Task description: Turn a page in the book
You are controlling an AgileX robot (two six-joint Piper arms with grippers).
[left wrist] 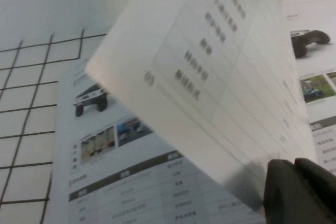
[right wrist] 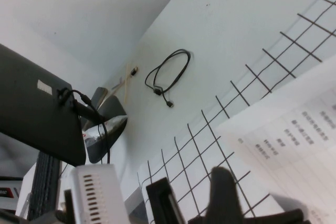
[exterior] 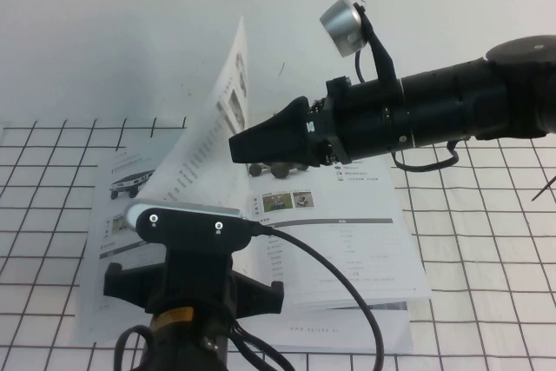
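High view: left gripper lifts page (exterior: 213, 123); right gripper higher.

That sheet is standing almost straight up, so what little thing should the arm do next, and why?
Probably carry it a bit further toward the robot's left. The page stands nearly upright above the open book, with the left gripper at its edge; only past vertical will it fall onto the left side. The right gripper waits open, higher up.

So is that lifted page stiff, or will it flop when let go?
Probably floppy: the page bows as it stands above the book by the left gripper. Its matte look suggests it is not very slippery. The right gripper is higher beside it.
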